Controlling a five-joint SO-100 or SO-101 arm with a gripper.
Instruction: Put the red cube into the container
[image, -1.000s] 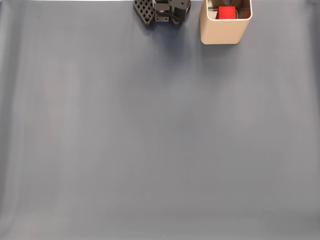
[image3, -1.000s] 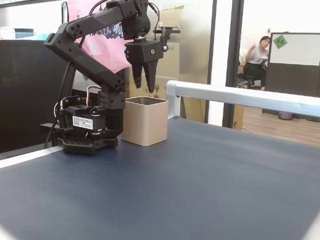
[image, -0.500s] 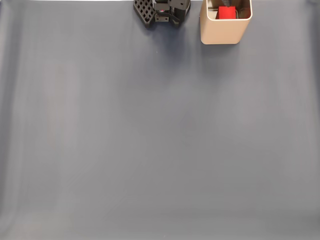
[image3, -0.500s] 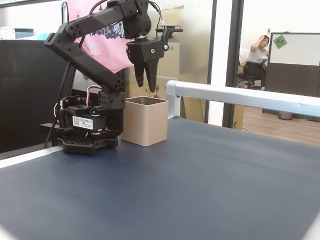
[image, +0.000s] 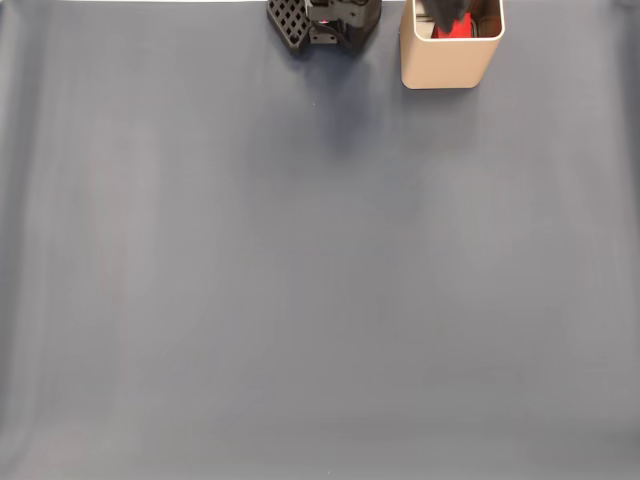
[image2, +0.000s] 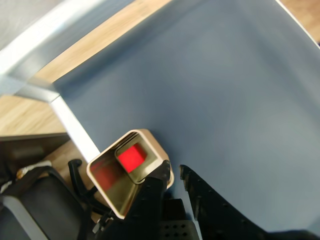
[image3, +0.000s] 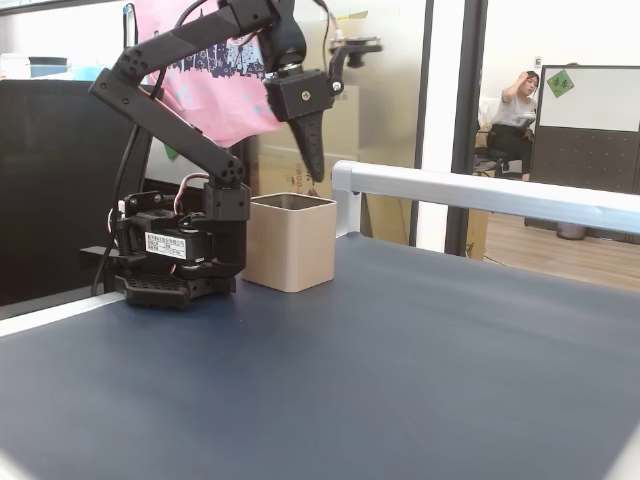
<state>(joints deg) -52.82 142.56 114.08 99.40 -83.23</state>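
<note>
Wrist view | red cube (image2: 131, 157) inside container (image2: 150, 145) | gripper (image2: 173, 170) above rim, empty, fingertips nearly together

Cube (image2: 131, 157): bright red. Tin (image3: 290, 243): beige-gold. Table (image: 320, 280): slate blue. Arm (image3: 190, 70): black. Rail (image3: 480, 192): silver.

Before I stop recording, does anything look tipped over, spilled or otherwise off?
Nothing stands out. The container stands upright on the mat, the red cube lies inside it, and the pincer hangs above the rim, holding nothing.
</note>
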